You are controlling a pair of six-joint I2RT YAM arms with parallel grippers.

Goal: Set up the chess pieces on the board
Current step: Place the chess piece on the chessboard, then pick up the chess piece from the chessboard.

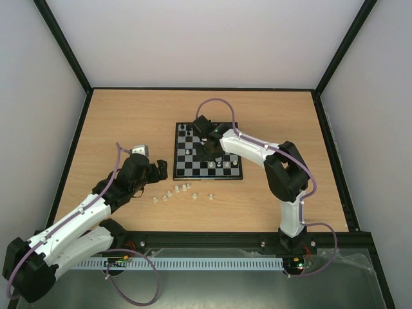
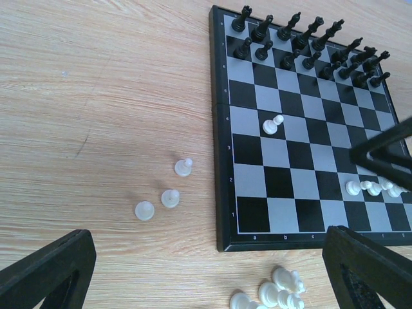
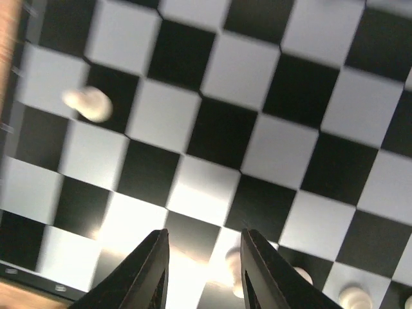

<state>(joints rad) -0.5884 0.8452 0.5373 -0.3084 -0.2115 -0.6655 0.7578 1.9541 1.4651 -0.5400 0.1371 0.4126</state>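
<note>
Right hand [image 3: 203, 270] over the board [image 1: 183, 168], above its near rows. Fingers part-spread, nothing pinched between them; a white piece [image 3: 233, 265] sits on a square just under the gap, so this looks like a release step, piece just set down. A few white pieces [image 2: 373, 188] stand in a near row on the right side of the board; one stray pawn [image 2: 273, 124] lies mid-board on the left. Black pieces [image 2: 302, 42] fill the far rows.

Left hand [image 2: 212, 270] hovers over the table [image 1: 116, 129], fingers spread wide, empty. Loose white pieces lie on the table beside the board: three [image 2: 164, 196] to its left, a cluster [image 2: 273, 296] at the near edge.

Next, by my read: right hand lifts clear without knocking neighbours, then fetches another loose piece. Small pieces, tight spacing, so precise pinch needed.
</note>
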